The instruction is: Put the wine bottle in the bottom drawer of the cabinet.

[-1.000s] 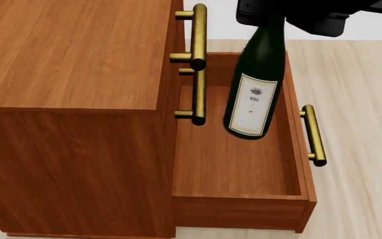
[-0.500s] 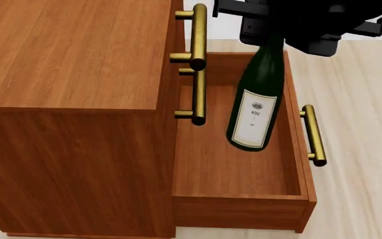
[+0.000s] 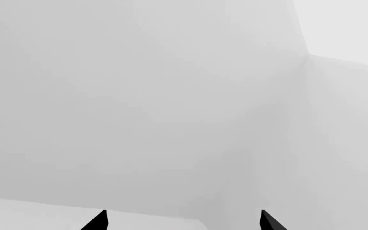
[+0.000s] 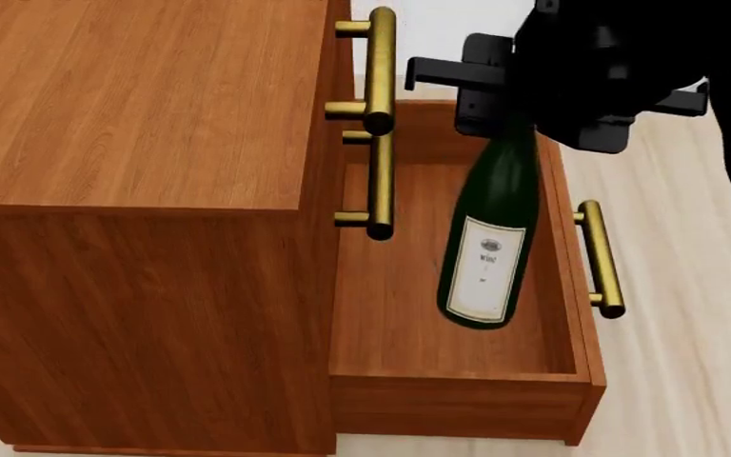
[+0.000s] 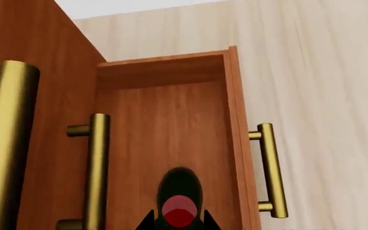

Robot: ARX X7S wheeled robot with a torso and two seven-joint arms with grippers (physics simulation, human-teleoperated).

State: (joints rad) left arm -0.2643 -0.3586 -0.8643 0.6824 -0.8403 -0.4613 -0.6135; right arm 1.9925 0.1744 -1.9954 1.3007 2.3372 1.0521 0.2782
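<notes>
- My right gripper (image 4: 508, 109), upper right of the head view, is clamped on the wine bottle (image 4: 490, 249) by its neck.
- The bottle hangs tilted inside the pulled-out bottom drawer (image 4: 467, 386) of the cabinet (image 4: 137, 190), centre right.
- My left gripper (image 3: 182, 221) is spread wide, holding nothing.

A bare, home-like room in a simulator, going by the furniture and finishes. The main landmark is a reddish-brown wood-grain cabinet (image 4: 137, 190) with brass bar handles (image 4: 381, 71), the kind of chest found in a living room or bedroom. Its bottom drawer (image 4: 467, 381) stands pulled out in front of it, and a wine bottle (image 4: 493, 233) hangs over that drawer, a household item. Beside the cabinet lies a pale plank floor (image 4: 670, 143). Beyond it, plain white walls (image 3: 139, 96) meet in a corner, flat and unfurnished.
</notes>
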